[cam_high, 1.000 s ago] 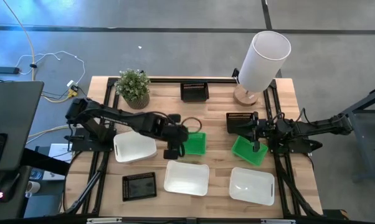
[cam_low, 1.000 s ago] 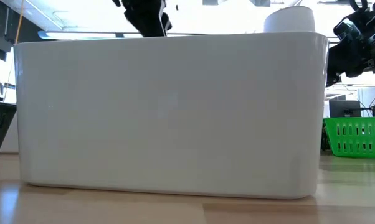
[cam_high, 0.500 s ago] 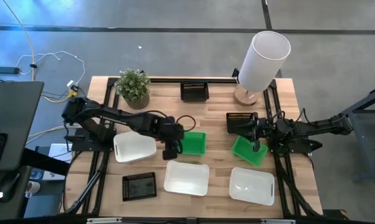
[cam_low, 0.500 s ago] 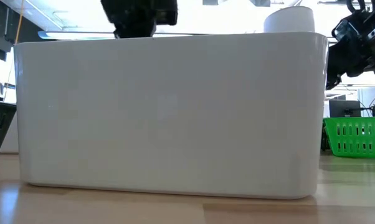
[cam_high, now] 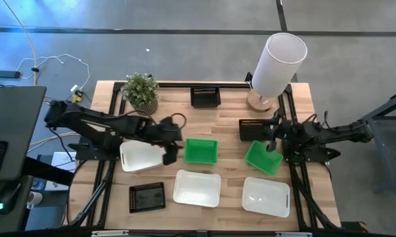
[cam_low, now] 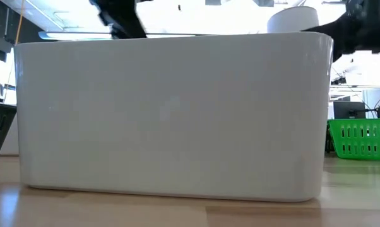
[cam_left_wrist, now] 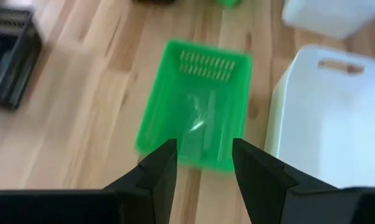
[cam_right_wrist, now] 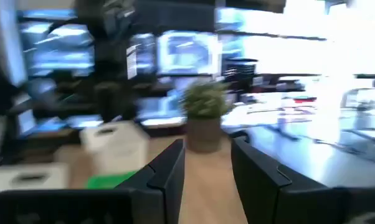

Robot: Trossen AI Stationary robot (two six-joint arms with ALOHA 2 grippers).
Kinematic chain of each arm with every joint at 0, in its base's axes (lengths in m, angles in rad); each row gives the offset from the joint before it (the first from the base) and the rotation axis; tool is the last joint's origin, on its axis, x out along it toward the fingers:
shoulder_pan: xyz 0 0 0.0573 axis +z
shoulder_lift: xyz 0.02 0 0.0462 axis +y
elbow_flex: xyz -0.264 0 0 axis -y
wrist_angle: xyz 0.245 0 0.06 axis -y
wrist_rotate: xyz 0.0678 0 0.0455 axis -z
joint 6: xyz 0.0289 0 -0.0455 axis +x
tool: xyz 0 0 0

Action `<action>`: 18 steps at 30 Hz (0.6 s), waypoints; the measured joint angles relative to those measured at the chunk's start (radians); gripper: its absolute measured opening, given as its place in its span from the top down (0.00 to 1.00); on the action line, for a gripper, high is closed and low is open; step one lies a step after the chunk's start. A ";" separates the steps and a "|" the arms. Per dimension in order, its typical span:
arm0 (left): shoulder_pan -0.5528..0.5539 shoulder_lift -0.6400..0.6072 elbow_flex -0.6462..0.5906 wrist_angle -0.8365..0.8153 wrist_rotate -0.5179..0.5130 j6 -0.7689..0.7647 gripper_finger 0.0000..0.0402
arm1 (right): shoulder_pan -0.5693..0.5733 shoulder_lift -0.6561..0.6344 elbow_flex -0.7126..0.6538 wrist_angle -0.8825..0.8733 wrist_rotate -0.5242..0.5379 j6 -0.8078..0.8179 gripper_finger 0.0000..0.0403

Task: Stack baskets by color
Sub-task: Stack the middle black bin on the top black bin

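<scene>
A green basket (cam_high: 201,151) lies flat on the table's middle; in the left wrist view the green basket (cam_left_wrist: 197,112) is just beyond my fingers. My left gripper (cam_high: 170,156) (cam_left_wrist: 203,146) stands open to its left, above a white basket (cam_high: 142,156), holding nothing. A second green basket (cam_high: 264,158) sits tilted at the right, beside a black basket (cam_high: 254,130). My right gripper (cam_high: 272,141) (cam_right_wrist: 207,146) hovers open over it, pointing about level, with nothing between its fingers.
Two more white baskets (cam_high: 197,187) (cam_high: 266,195) sit near the front edge; the middle one fills the low view (cam_low: 171,113). Black baskets stand at the far middle (cam_high: 205,97) and near left (cam_high: 147,197). A potted plant (cam_high: 141,92) and a white cylinder lamp (cam_high: 277,62) stand at the back.
My left gripper has drawn back from the middle green basket toward the table's left edge and rolled a little; the basket stays flat where it was. My right gripper has risen off the tilted green basket and tipped upward to about level.
</scene>
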 joint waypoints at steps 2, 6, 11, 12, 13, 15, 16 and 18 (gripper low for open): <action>0.000 -0.052 -0.038 0.028 -0.022 -0.004 0.65 | 0.000 0.003 0.026 -0.006 0.053 0.023 0.71; 0.000 -0.149 -0.110 0.067 -0.045 -0.023 0.65 | 0.000 0.022 0.090 -0.005 0.116 0.042 0.71; -0.013 -0.223 -0.142 0.083 -0.051 -0.018 0.65 | 0.000 0.065 0.166 -0.007 0.132 0.030 0.71; -0.017 -0.233 -0.144 0.077 -0.050 -0.008 0.65 | 0.000 0.075 0.180 -0.008 0.134 0.030 0.71; -0.020 -0.239 -0.144 0.089 -0.051 0.007 0.65 | 0.000 0.084 0.194 -0.010 0.132 0.027 0.71; -0.024 -0.253 -0.144 0.094 -0.050 0.040 0.65 | 0.000 0.114 0.220 -0.012 0.108 0.010 0.71; -0.024 -0.260 -0.144 0.103 -0.050 0.055 0.65 | 0.000 0.127 0.233 -0.017 0.092 -0.003 0.71; -0.023 -0.268 -0.143 0.124 -0.051 0.076 0.65 | 0.000 0.160 0.261 -0.064 0.080 -0.013 0.71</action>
